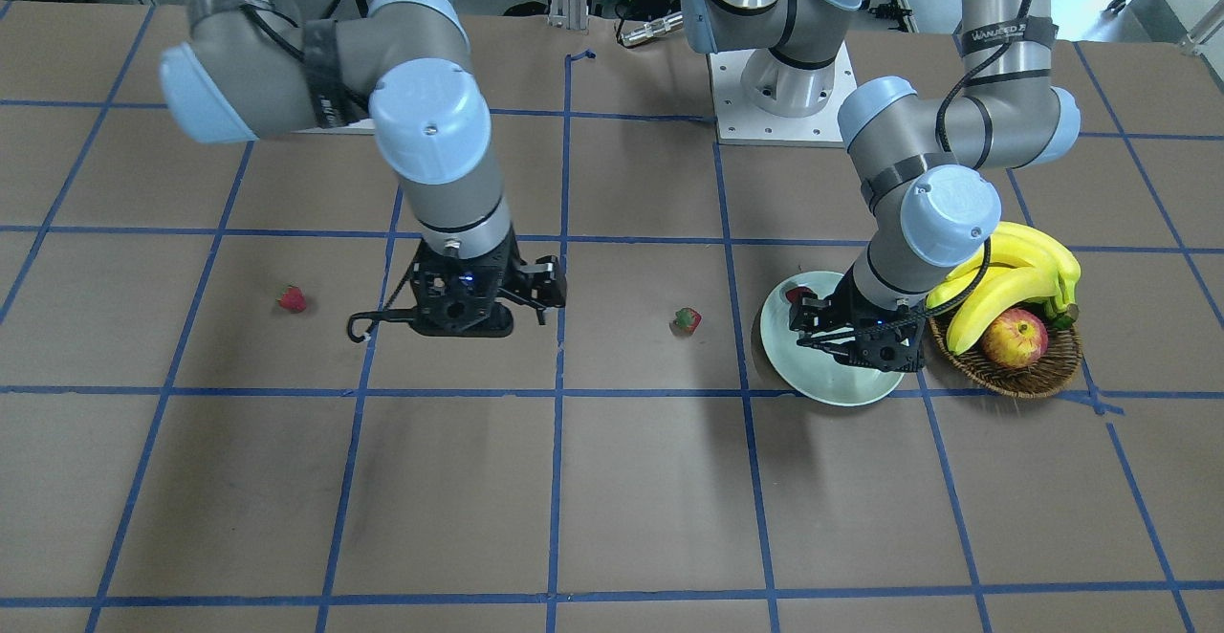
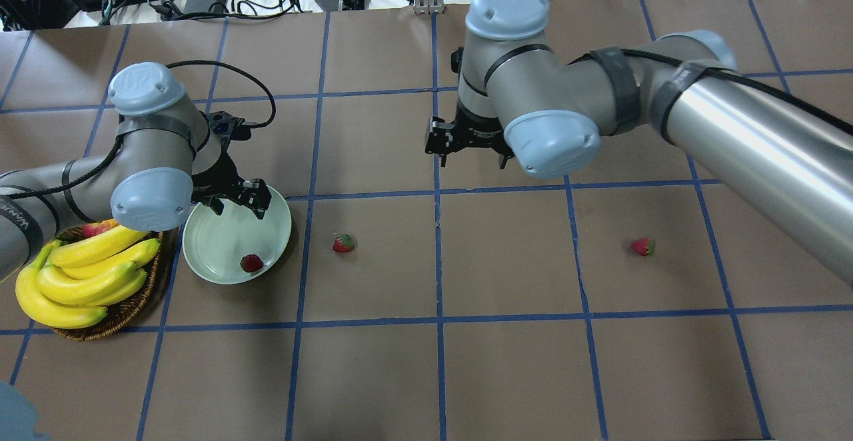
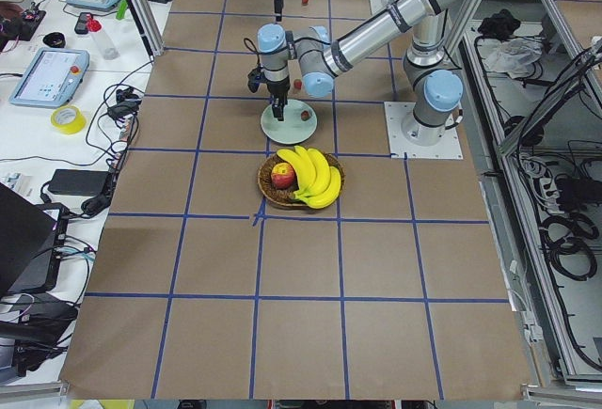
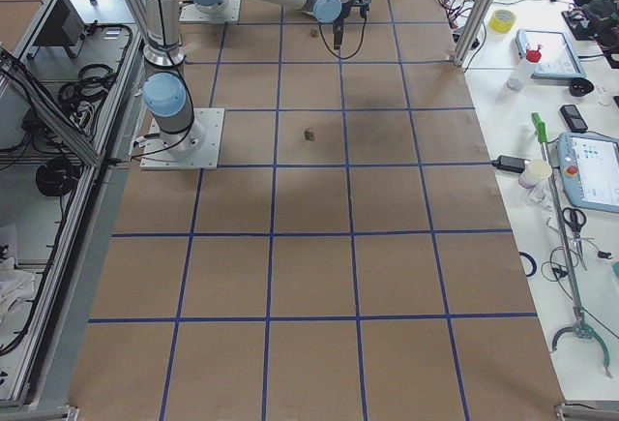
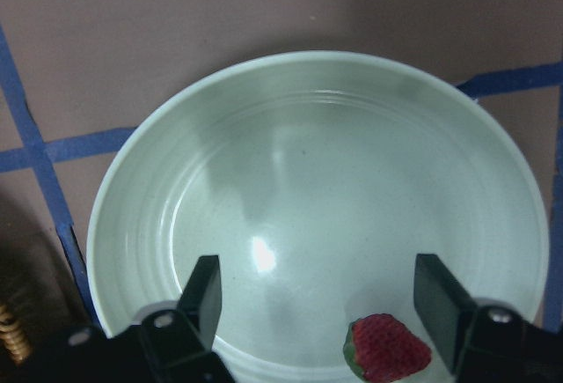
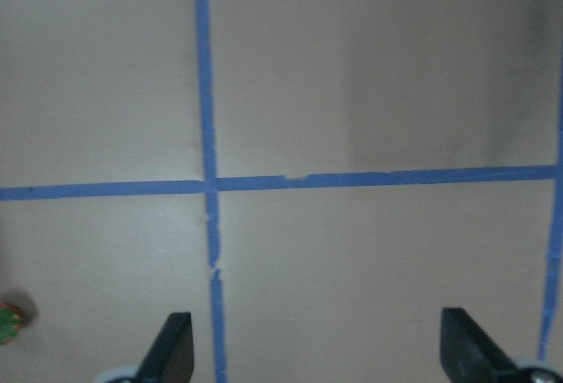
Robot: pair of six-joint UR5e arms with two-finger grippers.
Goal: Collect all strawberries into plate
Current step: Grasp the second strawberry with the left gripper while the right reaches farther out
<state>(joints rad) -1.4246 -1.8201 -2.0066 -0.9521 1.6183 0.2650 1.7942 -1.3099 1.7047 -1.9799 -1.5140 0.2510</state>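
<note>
The pale green plate lies on the table at my left. One strawberry lies in it near its rim and also shows in the left wrist view. My left gripper hangs open and empty just over the plate, with that strawberry between its fingers and below them. A second strawberry lies on the table just right of the plate. A third strawberry lies far to the right. My right gripper is open and empty above bare table, beyond the two loose strawberries.
A brown wicker basket with bananas and a red-yellow apple stands right beside the plate, under my left arm. Blue tape lines grid the brown table. The left arm's white base plate is at the robot's side.
</note>
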